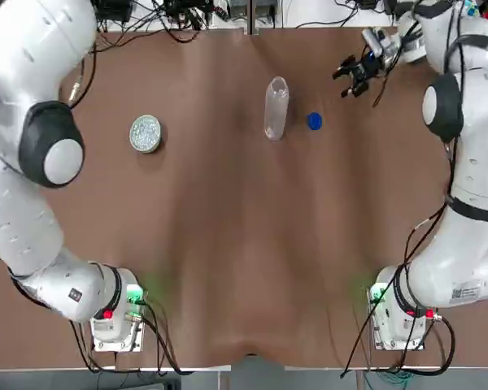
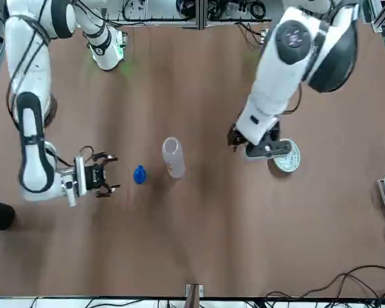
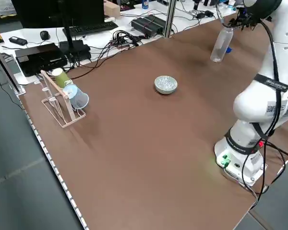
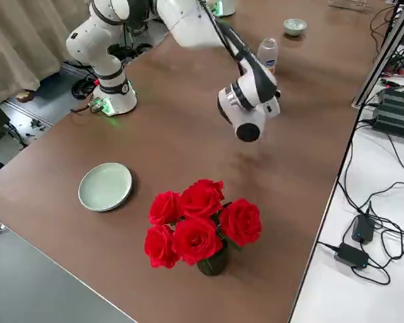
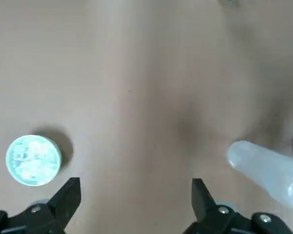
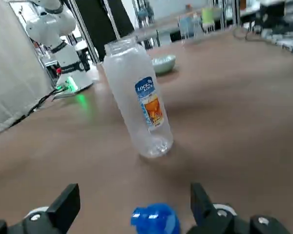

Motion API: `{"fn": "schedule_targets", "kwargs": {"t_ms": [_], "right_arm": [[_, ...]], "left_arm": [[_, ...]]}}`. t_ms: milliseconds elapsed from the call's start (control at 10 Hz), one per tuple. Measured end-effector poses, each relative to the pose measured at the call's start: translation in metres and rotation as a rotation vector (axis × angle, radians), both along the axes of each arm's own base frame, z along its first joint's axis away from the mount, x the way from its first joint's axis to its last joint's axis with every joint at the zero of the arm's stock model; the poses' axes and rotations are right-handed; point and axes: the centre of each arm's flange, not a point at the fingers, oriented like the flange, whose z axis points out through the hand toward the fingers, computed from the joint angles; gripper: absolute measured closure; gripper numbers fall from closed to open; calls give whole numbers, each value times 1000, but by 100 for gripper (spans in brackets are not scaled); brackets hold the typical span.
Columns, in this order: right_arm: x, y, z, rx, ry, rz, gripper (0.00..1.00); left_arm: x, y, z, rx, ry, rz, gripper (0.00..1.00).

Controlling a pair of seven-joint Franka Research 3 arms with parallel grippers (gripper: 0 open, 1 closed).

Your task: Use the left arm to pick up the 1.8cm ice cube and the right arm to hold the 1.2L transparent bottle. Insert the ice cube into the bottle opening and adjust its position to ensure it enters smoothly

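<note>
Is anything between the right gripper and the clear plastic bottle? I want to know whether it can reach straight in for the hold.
Yes. The small blue round cap lies on the table between the open right gripper and the tall clear plastic bottle, which stands upright with its mouth open. In the top view the cap sits just beside the bottle, on the gripper's side.

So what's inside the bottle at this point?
The bottle stands upright, uncapped and looks empty; no ice cube shows through its clear wall. Its label hides a small patch. The blue cap lies on the table beside it.
</note>
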Motion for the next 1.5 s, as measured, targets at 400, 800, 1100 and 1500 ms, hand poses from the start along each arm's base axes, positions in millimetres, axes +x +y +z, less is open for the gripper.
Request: {"fn": "schedule_targets", "kwargs": {"t_ms": [400, 800, 1100, 1500], "right_arm": [[9, -31, 107, -315, 120, -93, 0], [3, -63, 225, -610, 140, -464, 0], [-10, -76, 245, -835, 195, -584, 0], [-29, -91, 291, -987, 278, -822, 0]], "left_arm": [[-2, 87, 18, 0, 6, -67, 0], [-27, 163, 34, 30, 0, -159, 0], [-43, 207, 41, 45, 15, -169, 0], [-49, 247, 38, 34, 38, -120, 0]]}}
